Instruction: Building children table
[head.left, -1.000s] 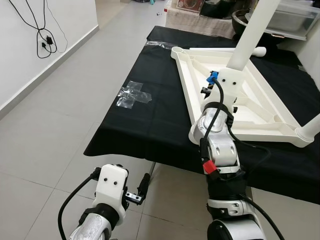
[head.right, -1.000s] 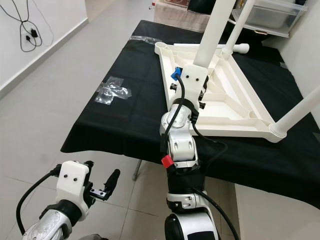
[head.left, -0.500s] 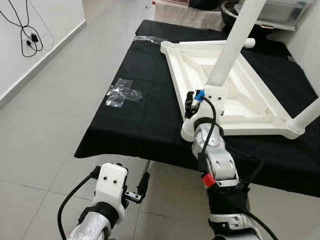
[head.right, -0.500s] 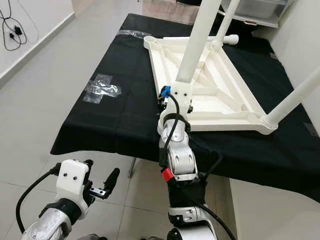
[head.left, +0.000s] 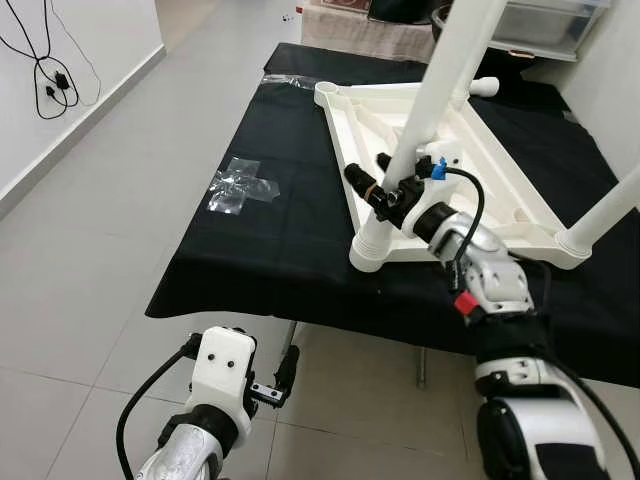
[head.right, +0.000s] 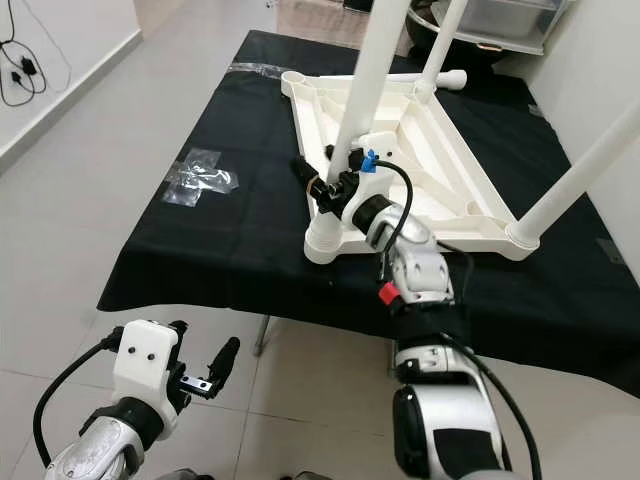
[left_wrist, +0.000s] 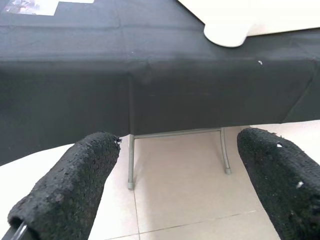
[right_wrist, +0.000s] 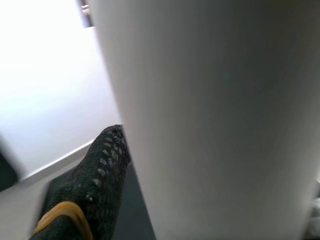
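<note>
Left eye view | children table (head.left: 500, 150) is lying upside down on the black-draped table (head.left: 270, 240), near its front edge | right gripper (head.left: 375, 190) is clasping the near-corner leg (head.left: 425, 100) | left gripper (left_wrist: 175, 185) is hanging open below the front edge.

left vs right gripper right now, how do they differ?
The right gripper is up at the upturned white table, fingers around its near corner leg; the left gripper hangs low over the floor, before the black cloth's edge. The left gripper's fingers are spread on nothing. Both have black textured fingers.
</note>
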